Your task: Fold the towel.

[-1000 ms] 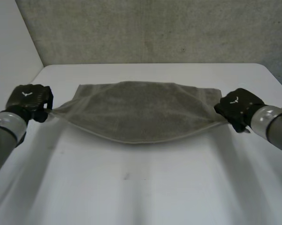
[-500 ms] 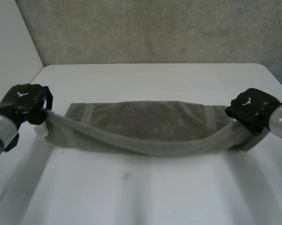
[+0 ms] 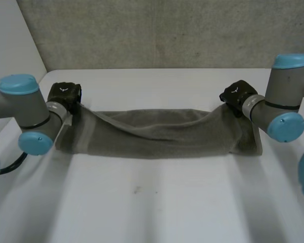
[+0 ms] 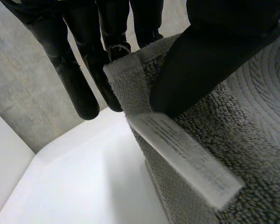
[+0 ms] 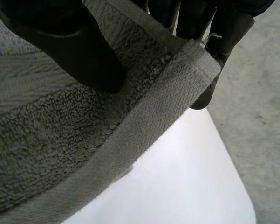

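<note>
A grey-green towel [image 3: 157, 136] lies across the middle of the white table [image 3: 152, 202], its upper layer carried toward the far side and sagging in the middle. My left hand [image 3: 64, 94] holds the towel's left far corner; in the left wrist view its thumb [image 4: 200, 60] presses the towel corner [image 4: 130, 70] against the fingers [image 4: 79, 88], beside a white label [image 4: 186, 154]. My right hand [image 3: 236, 94] holds the right far corner; in the right wrist view its thumb [image 5: 70, 51] pinches the hemmed edge [image 5: 177, 88] against the fingers [image 5: 223, 37].
A grey wall [image 3: 162, 33] stands behind the table's far edge. Bare tabletop stretches in front of the towel toward me, and a narrower strip lies between the towel and the far edge.
Both hands have carried their towel corners away from me toward the far edge. The towel has gone from a wide spread sheet to a narrow folded band.
</note>
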Controlling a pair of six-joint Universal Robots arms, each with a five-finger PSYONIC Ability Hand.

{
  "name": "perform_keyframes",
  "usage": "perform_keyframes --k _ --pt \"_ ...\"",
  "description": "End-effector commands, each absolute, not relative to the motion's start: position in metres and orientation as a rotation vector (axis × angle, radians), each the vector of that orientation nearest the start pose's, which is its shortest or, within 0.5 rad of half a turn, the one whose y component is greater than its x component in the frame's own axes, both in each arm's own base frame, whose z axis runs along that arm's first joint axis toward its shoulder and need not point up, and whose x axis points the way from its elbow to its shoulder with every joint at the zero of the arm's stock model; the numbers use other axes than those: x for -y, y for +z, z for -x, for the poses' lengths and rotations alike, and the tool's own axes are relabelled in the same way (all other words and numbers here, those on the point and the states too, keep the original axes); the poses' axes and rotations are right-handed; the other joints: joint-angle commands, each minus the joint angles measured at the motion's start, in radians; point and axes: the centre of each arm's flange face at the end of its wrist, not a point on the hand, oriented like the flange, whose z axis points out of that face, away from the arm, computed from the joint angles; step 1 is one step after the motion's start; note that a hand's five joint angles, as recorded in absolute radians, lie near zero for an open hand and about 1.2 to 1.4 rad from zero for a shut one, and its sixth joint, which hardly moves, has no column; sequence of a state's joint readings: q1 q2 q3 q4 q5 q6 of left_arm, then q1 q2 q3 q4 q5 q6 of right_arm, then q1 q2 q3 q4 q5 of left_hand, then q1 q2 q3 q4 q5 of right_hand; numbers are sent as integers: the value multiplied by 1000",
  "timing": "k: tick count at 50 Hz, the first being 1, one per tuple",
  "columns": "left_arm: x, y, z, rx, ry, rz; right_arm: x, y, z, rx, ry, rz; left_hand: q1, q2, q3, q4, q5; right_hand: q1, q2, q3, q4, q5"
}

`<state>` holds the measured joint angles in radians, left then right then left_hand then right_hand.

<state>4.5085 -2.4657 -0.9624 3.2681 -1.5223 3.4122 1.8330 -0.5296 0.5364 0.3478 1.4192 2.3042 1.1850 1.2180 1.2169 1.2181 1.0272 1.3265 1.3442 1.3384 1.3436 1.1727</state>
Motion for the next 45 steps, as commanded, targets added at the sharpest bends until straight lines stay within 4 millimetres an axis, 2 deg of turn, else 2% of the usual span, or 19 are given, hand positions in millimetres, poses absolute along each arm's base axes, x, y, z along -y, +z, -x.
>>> perform_keyframes --k 1,10,17,18,19,20,21,22,23,24,27,29,30,32,33,35,41,43,45 --pt "454 132 227 -2310 -1986 -558 447 149 -266 -2289 -2001 1538 211 178 179 178 195 70 52 58 53 49" --pt "460 132 228 -2302 -1994 -555 450 131 -266 -2305 -1974 1547 211 178 179 178 195 70 52 58 53 49" --pt "463 134 230 -2287 -2015 -559 450 126 -266 -2322 -1963 1549 211 178 179 178 195 70 52 58 53 49" --pt "463 134 230 -2288 -2013 -563 450 126 -265 -2326 -1963 1548 211 178 179 178 195 -165 -182 -177 -182 -185" --pt "463 134 230 -2288 -2013 -563 450 126 -265 -2326 -1963 1548 211 178 179 178 195 -167 -185 -179 -184 -188" --pt "461 133 231 -2294 -2010 -570 450 126 -265 -2330 -1964 1545 211 178 179 178 195 -940 -958 -952 -957 -961" --pt "461 133 231 -2294 -2010 -570 450 126 -265 -2330 -1964 1545 211 178 179 178 195 -948 -966 -960 -965 -969" --pt "460 133 233 -2301 -2005 -577 450 129 -265 -2330 -1973 1541 -120 -153 -152 -153 -136 -1152 -1170 -1164 -1169 -1173" --pt "457 133 236 -2311 -1997 -589 450 133 -265 -2328 -1986 1538 -777 -810 -809 -810 -794 -1152 -1170 -1164 -1169 -1173" --pt "455 133 238 -2319 -1989 -595 451 138 -265 -2323 -2002 1531 -1010 -1044 -1042 -1044 -1027 -1152 -1170 -1164 -1169 -1173" --pt "452 137 241 -2319 -1993 -599 450 148 -266 -2311 -2031 1516 -1010 -1044 -1042 -1044 -1027 -1152 -1170 -1164 -1169 -1173" --pt "452 140 241 -2319 -1995 -596 449 173 -266 -2279 -2095 1486 -1010 -1044 -1042 -1044 -1027 -1152 -1170 -1164 -1169 -1173" --pt "452 140 241 -2319 -1995 -596 449 173 -266 -2279 -2095 1486 -1010 -1044 -1042 -1044 -1027 -1152 -1170 -1164 -1169 -1173" --pt "449 154 240 -2309 -2010 -584 446 198 -265 -2254 -2152 1428 -1010 -1044 -1042 -1044 -1027 -1152 -1170 -1164 -1169 -1173" --pt "448 154 240 -2309 -2010 -584 446 198 -265 -2254 -2152 1428 -1010 -1044 -1042 -1044 -1027 -1152 -1170 -1164 -1169 -1173" --pt "441 166 238 -2311 -2011 -579 440 221 -264 -2236 -2176 1329 -1010 -1043 -1042 -1043 -1026 -1152 -1170 -1164 -1169 -1173" --pt "422 183 234 -2326 -2002 -586 425 244 -255 -2251 -2135 1198 -1010 -1043 -1042 -1043 -1026 -1152 -1170 -1164 -1169 -1173" --pt "406 191 231 -2335 -1995 -590 406 252 -249 -2269 -2074 1169 -1007 -1040 -1039 -1040 -1023 -1152 -1170 -1164 -1169 -1173" --pt "398 195 230 -2331 -2001 -591 396 252 -248 -2270 -2038 1171 -1007 -1040 -1039 -1040 -1023 -1152 -1170 -1164 -1169 -1173"
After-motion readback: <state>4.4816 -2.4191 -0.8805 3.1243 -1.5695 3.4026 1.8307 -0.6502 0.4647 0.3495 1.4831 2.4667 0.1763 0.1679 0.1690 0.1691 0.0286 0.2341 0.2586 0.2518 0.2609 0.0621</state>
